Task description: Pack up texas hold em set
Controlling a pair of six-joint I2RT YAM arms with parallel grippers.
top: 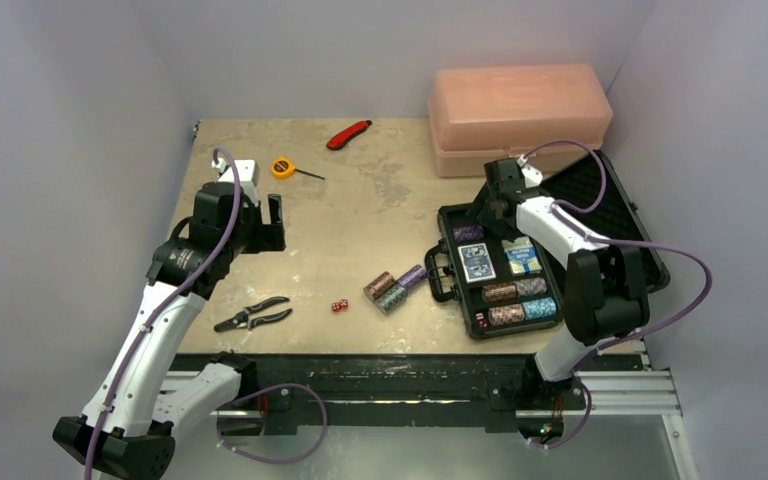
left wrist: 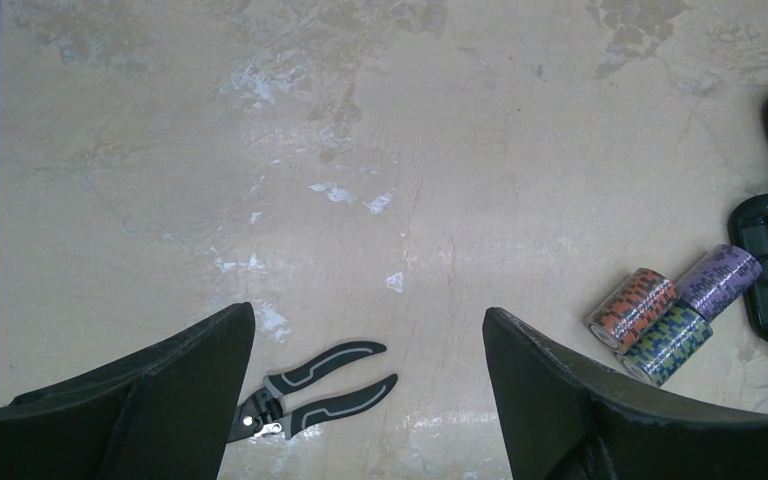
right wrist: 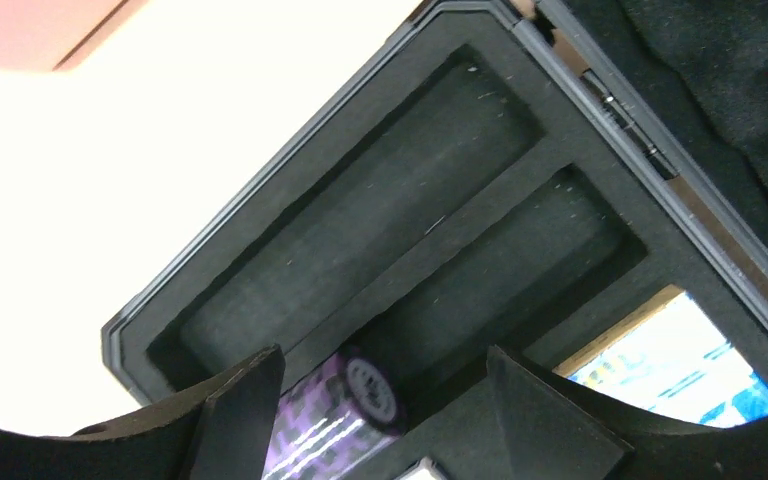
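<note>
Chip rolls lie beside the open case

Top: the case (top: 628,205) lies open. Three chip rolls (top: 394,285) and the dice (top: 339,306) sit on the surface (top: 360,200) left of it. The rolls look heavy, hard and round, so pinch one across its middle.

Left wrist: the left end effector (left wrist: 368,315), well left of the case on a bent arm, is wide open and empty.

Right wrist: the right end effector (right wrist: 382,365) dips into the case's far end. It is open, and a purple roll (right wrist: 345,405) lies unpinched in the case below its left finger.
</note>
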